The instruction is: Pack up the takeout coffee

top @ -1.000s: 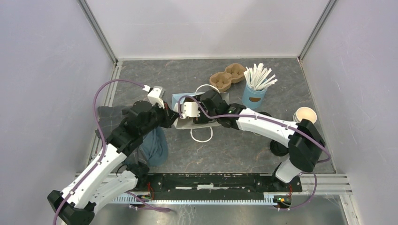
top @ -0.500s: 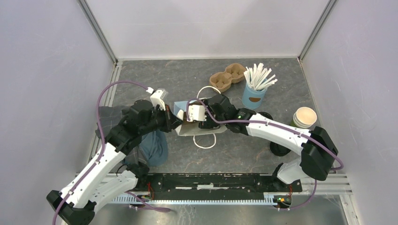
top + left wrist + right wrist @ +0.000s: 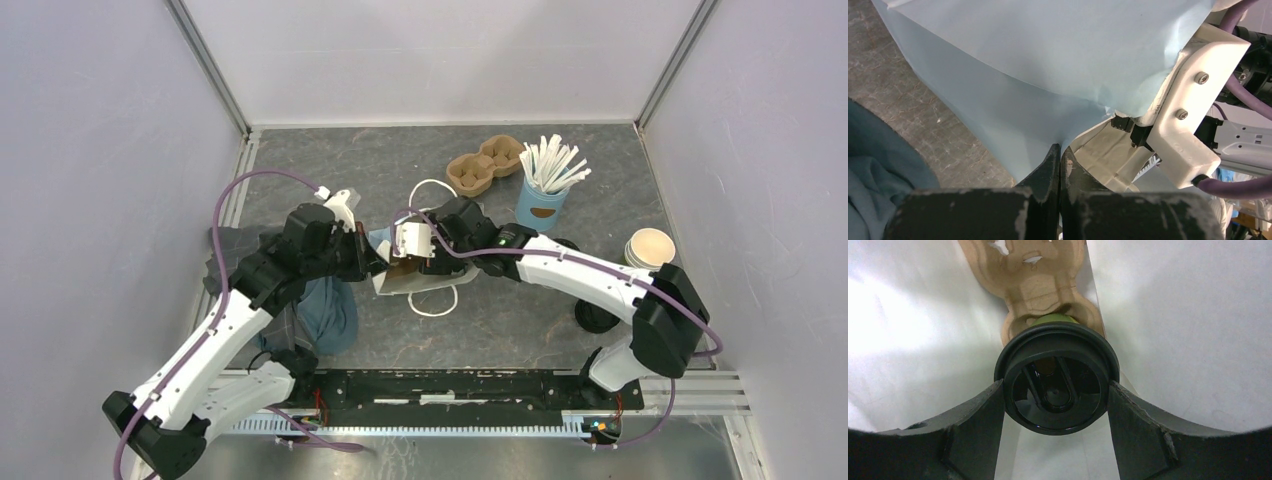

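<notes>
The takeout coffee (image 3: pixel 1057 390) is already down inside the blue bag (image 3: pixel 383 243), which sits near the middle of the worktop, a little towards its left edge. The right pincer (image 3: pixel 1055 385) is clamped on the cup's black lid, one finger on either side of the rim. The cup's long axis runs straight on from that pincer into the bag. Its green body points at a well of the cardboard carrier (image 3: pixel 1033 275) lying in the bottom. From the right wrist view I cannot tell whether the base is fully seated there.

The left pincer (image 3: pixel 1059 165) is closed tight on the bag's rim on the side towards the left edge, holding the mouth apart.

The right arm is the one on the cup, and to my eye its only clean way out is back along that same axis. The white bag walls stand close on both sides of the fingers, so there is little room to spread. Outside the bag, the cup of sticks (image 3: pixel 545 200) stands well apart towards the far right corner.
</notes>
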